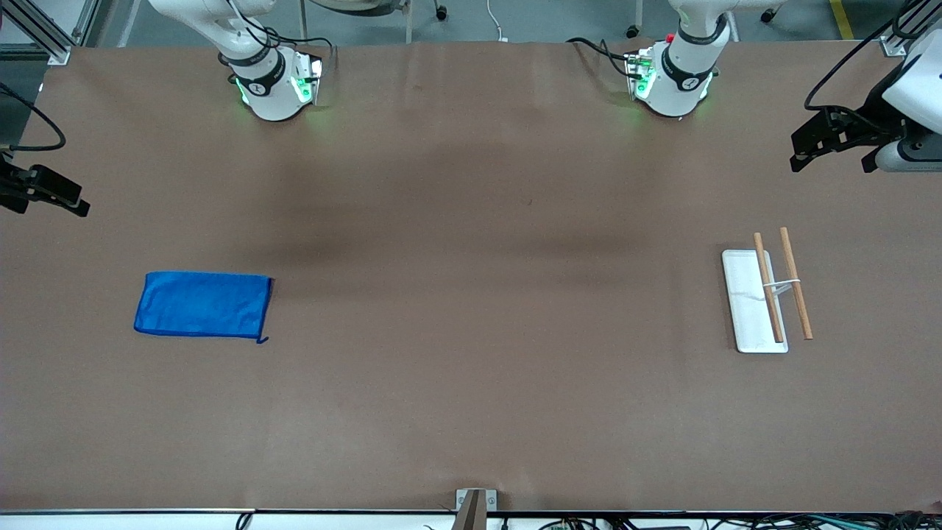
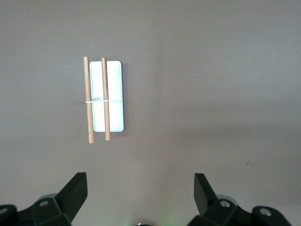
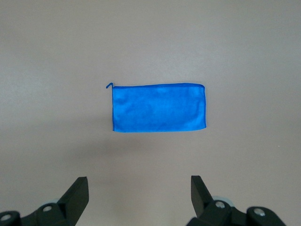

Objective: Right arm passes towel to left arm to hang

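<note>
— Where is the towel point(image 1: 203, 305) lying right now?

— It is lying flat on the brown table point(image 1: 471, 412), folded into a long rectangle, toward my right arm's end. Its small loop is sticking out from the corner that is nearest the front camera on the side facing the middle of the table. Nothing is touching it.

— And your right pincer?

— My right gripper point(image 3: 139, 193) is hanging in the air above the towel, well clear of it, with its two fingers point(image 3: 77, 195) spread wide and holding nothing. In the front view, only the dark tip of it point(image 1: 44, 193) is showing at the edge of the table.

— What is your left pincer doing?

— My left gripper point(image 2: 140, 193) is hovering up in the air at my left arm's end of the table, looking down on the rack point(image 1: 752, 302). Its fingers point(image 2: 75, 194) are standing wide apart too, with nothing between them. From the front it is showing as a black shape point(image 1: 831, 138) by the table's edge.

— Describe the rack.

— A flat white base is sitting on the table, and two wooden rods point(image 1: 767, 287) are lying side by side above it, joined by a thin pale crosspiece. One rod is running over the base, the other just beside its edge. The rack and the towel are sitting well apart, at the two ends of the table.
</note>
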Tool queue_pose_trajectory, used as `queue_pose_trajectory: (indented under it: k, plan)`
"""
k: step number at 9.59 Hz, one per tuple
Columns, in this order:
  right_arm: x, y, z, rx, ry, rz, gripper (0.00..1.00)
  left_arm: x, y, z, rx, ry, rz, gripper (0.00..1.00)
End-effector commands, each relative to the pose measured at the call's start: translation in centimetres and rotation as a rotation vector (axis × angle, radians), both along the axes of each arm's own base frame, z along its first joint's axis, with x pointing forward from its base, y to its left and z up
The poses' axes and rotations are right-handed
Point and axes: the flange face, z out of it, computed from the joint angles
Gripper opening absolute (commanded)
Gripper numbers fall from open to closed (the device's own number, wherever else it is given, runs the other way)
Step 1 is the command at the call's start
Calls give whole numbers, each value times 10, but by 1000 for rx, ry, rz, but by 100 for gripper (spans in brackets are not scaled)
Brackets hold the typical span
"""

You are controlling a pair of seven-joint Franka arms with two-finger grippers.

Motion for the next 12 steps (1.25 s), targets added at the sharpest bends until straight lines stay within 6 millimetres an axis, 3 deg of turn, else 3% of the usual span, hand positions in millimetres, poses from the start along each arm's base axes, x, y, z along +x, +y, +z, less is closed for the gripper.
queue_pose_trajectory:
  k: [1, 6, 8, 12]
  plan:
    - [-4, 1, 2, 25, -9, 3, 96, 5, -1, -12, -3, 27, -12, 100]
    - [-3, -2, -1, 40, -10, -2, 96, 6, -1, -5, -12, 13, -7, 100]
    - [4, -14, -16, 38, 2, -22, 96, 7, -1, -6, -12, 16, -10, 100]
    - [23, -30, -108, 29, 5, -23, 96, 15, -6, -15, -3, 13, -17, 100]
